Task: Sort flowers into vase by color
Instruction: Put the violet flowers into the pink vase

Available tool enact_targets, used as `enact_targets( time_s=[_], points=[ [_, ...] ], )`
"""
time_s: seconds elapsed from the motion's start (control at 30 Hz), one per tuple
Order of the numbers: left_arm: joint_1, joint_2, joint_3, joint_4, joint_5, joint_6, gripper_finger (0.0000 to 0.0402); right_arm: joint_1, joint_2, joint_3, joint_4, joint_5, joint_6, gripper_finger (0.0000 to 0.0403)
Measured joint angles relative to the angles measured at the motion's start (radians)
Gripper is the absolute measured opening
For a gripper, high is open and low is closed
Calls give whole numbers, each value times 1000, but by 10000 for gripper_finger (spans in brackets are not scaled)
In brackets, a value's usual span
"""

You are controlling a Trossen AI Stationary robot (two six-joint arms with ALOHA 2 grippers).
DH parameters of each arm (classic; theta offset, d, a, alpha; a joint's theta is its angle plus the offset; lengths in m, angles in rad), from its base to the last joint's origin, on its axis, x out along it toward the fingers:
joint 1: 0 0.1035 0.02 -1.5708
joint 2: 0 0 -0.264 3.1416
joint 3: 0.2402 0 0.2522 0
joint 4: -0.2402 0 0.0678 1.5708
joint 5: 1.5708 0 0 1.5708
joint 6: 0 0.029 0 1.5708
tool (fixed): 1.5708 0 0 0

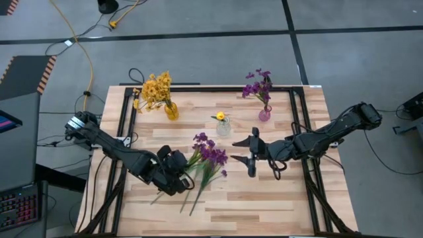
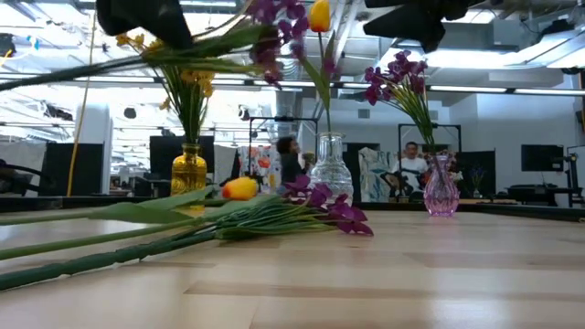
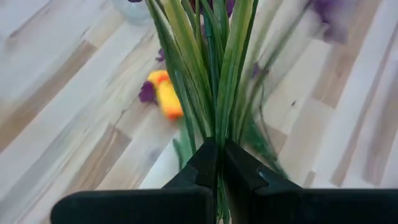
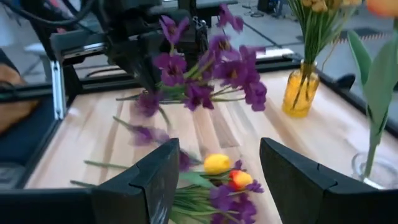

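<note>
We've got the left gripper [image 1: 177, 173] well above the near-left of the table [image 1: 277, 198], jaws pressed together on a bunch of green stems, and the left wrist view confirms it: stems run straight out from between the fingers [image 3: 205, 163]. That's a purple flower stem [image 1: 210, 156] in the pinch, lifted off the wood, blooms pointing toward table centre and the right arm. Long axis runs roughly from the left gripper diagonally up toward the clear vase [image 1: 224, 127], so blooms lead, cut end trails at the jaws. Right gripper [image 1: 252, 158] sits just past those blooms, jaws spread wide, nothing between them; in its wrist view the purple heads [image 4: 211, 78] hang right ahead of the open fingers [image 4: 155, 171]. More stems lie flat on the table under it, incl. purple ones and an orange-yellow tulip bud [image 4: 217, 163]. Vases across the back: yellow vase [image 1: 171, 110] w/ yellow clusters [image 1: 156, 88], clear one w/ a tulip, pink vase [image 1: 264, 114] w/ purple blooms [image 1: 259, 84] already in. So we reckon this stem wants the pink vase, back-right, and that's nearer the right arm. Key point: the stem lies bloom-first toward the right gripper, so a handover looks likely, but the cut end would need to end up pointing down. People sit in the room beyond, well clear.
</note>
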Motion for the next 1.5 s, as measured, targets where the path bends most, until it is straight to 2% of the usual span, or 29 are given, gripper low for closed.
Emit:
enact_targets(
  time_s=[0.13, 0.27, 0.4, 0.5, 0.67, 0.87, 1.03, 1.3, 1.5],
  points=[
    [3, 0, 38, 0, -5, 32, 0, 3, 0, 0, -14, -1, 84, 250],
    [3, 0, 74, 0, -54, 59, 0, 3, 0, 0, -29, -7, 138, 250],
    [3, 0, 98, 4, -153, 71, 0, 3, 0, 0, -31, -74, 141, 250],
    [4, 0, 112, 26, -225, 103, 0, 3, 0, 0, -29, -85, 141, 250],
    [4, 0, 115, 146, -299, 201, 0, 3, 0, 0, -28, -85, 129, 250],
    [4, 2, 115, 341, -362, 393, 0, 3, 2, 0, 20, -92, 72, 250],
    [4, 5, 104, 489, -364, 555, 0, 3, 2, 0, 108, -106, -19, 250],
    [4, 11, 104, 578, -362, 647, 0, 2, 3, 0, 228, -156, -152, 250],
    [20, 73, 103, 696, -343, 758, 0, 1, 3, 1, 281, -157, -192, 250]
  ],
)
